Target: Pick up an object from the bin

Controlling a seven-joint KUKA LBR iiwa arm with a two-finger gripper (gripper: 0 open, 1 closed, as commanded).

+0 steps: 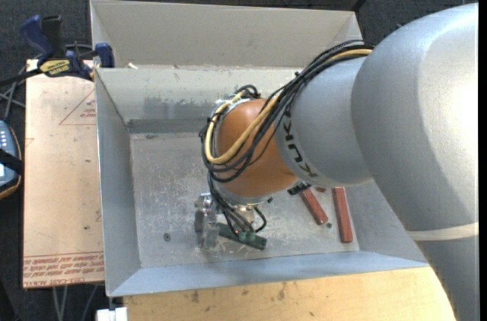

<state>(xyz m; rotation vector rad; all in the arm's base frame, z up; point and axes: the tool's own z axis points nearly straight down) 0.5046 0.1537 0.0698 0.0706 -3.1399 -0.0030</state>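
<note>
My gripper [205, 230] reaches down to the bin floor near the front wall, left of centre, below the orange wrist cover. A small dark green flat thing [245, 237] lies on the floor right beside the gripper's tip, touching or nearly touching it. I cannot make out whether it sits between the fingers. To the right, two reddish-brown sticks lie on the floor: a shorter one [313, 207] and a longer one [342, 214], both well apart from the gripper.
The arm and its orange cover with looped cables hang over the middle of the bin and hide the floor beneath. The bin's front wall stands close in front of the gripper. Bare scuffed floor shows on the left side.
</note>
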